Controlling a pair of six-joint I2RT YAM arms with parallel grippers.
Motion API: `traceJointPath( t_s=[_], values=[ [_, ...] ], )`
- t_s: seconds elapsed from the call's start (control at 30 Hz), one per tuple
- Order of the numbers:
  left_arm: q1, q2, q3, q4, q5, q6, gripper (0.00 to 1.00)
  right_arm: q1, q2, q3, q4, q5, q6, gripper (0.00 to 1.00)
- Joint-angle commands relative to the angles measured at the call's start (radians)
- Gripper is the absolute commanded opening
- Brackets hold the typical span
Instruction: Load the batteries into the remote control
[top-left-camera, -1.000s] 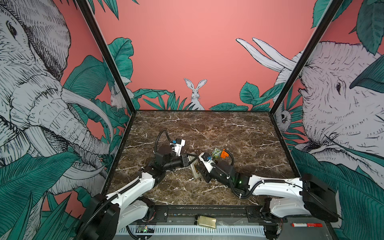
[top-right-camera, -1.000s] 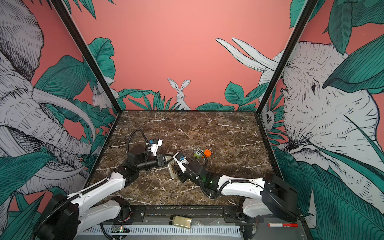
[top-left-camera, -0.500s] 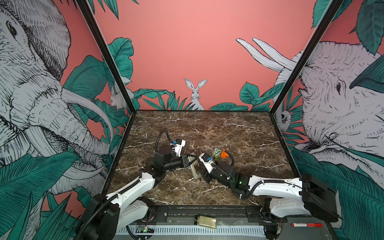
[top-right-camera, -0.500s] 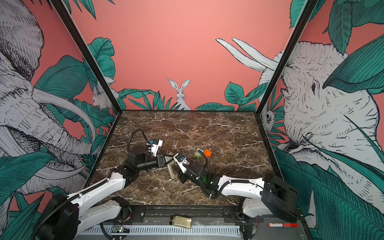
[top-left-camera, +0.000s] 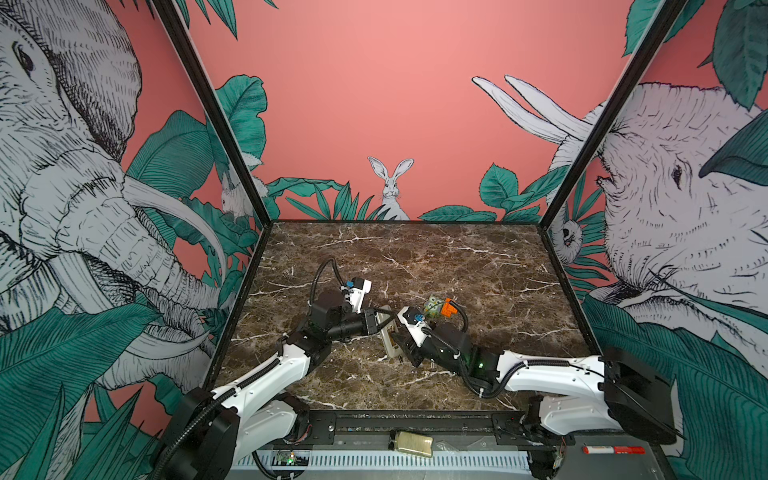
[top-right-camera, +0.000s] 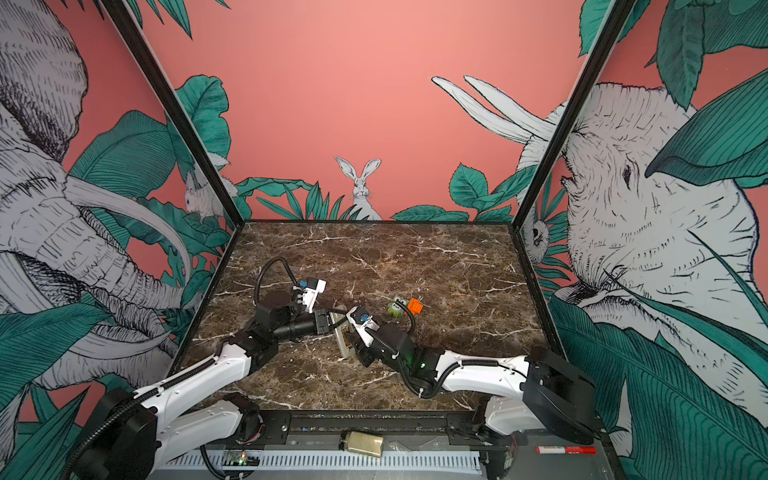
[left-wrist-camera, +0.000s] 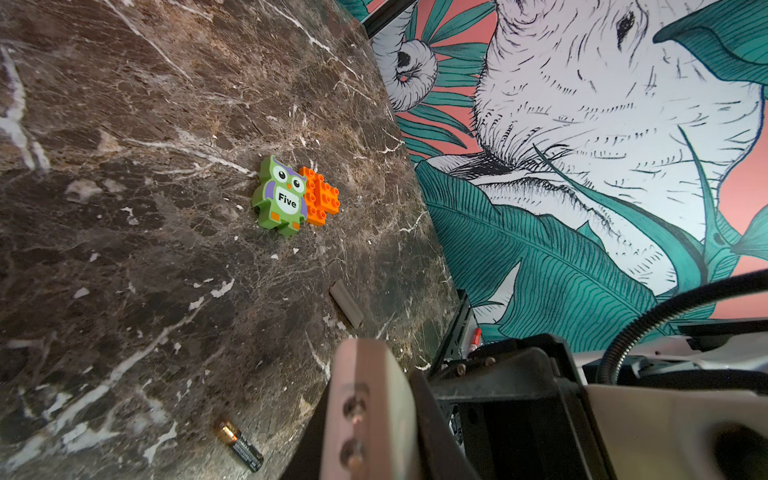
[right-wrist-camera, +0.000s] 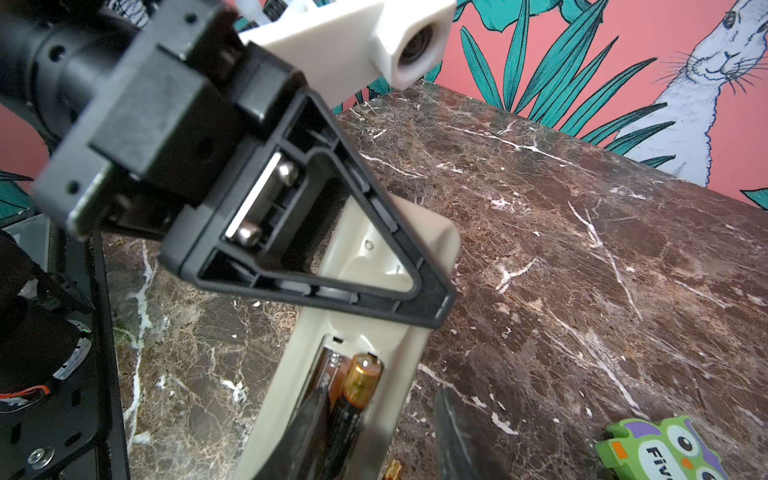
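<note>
The remote control (top-left-camera: 390, 345) lies back up on the marble, its pale end (left-wrist-camera: 368, 399) clamped in my left gripper (top-left-camera: 379, 323), which is shut on it. In the right wrist view its battery recess is uncovered. A copper-topped battery (right-wrist-camera: 360, 384) lies in the recess, and a copper-toned shape beside it is mostly hidden by a finger. My right gripper (right-wrist-camera: 380, 401) is open. One finger (right-wrist-camera: 305, 432) is in the recess beside that battery. The other stands clear on the marble. A loose battery (left-wrist-camera: 240, 445) lies on the marble by the left gripper.
A green owl tile (top-left-camera: 433, 306) and an orange brick (top-left-camera: 449, 308) sit just behind the right wrist. A small grey strip (left-wrist-camera: 347, 303) lies on the marble. A yellowish jar (top-left-camera: 411, 444) and a red marker (top-left-camera: 611, 449) rest on the front rail.
The right gripper's jaws have widened a little around the battery. Both arms and the remote have stayed almost where they were.
</note>
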Motion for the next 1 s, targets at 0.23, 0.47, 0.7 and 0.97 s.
traceJointPath(
  t_s=[0.23, 0.47, 0.7, 0.97],
  values=[
    [-0.002, -0.011, 0.046, -0.010, 0.029, 0.019, 0.00, -0.004, -0.004, 0.002, -0.001, 0.015, -0.012, 0.43],
    [-0.002, -0.005, 0.052, -0.009, 0.033, 0.018, 0.00, -0.004, -0.016, -0.002, -0.008, 0.018, -0.012, 0.44],
    [-0.002, -0.016, 0.058, -0.029, 0.033, 0.028, 0.00, -0.004, -0.020, -0.007, -0.008, 0.020, -0.013, 0.47],
    [-0.002, -0.018, 0.054, -0.024, 0.031, 0.026, 0.00, -0.004, -0.025, -0.015, -0.006, 0.013, -0.006, 0.48]
  ],
)
